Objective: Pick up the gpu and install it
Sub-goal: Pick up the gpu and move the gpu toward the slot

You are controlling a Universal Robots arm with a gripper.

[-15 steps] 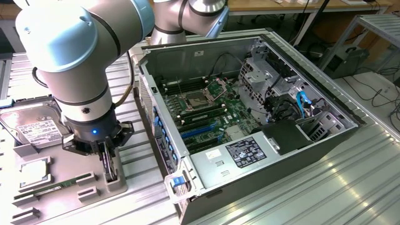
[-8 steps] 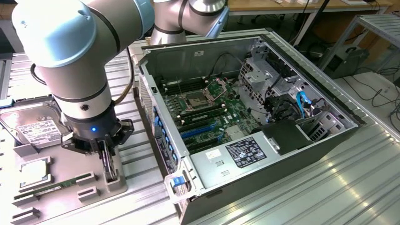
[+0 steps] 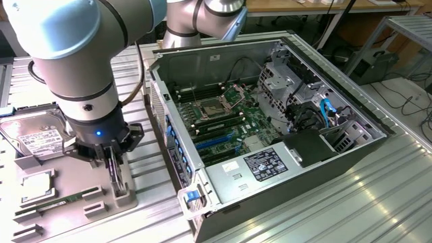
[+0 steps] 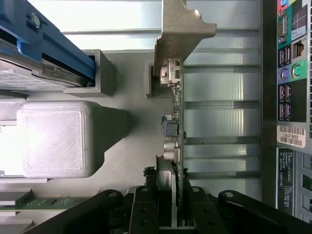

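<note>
Item: gpu (image 4: 178,122), a thin flat green circuit-board card with a pale beige metal bracket (image 4: 178,29).
Location: upright, edge-on, in the grey plastic parts fixture (image 3: 74,212), at the exterior view's left of the open dark metal computer case (image 3: 202,50).
Progress: not installed; the card appears to sit in its fixture slot, though a slight lift cannot be ruled out.
Black gripper (image 4: 170,195): narrowed about the card, a finger against each face, apparently clamping it.
</note>
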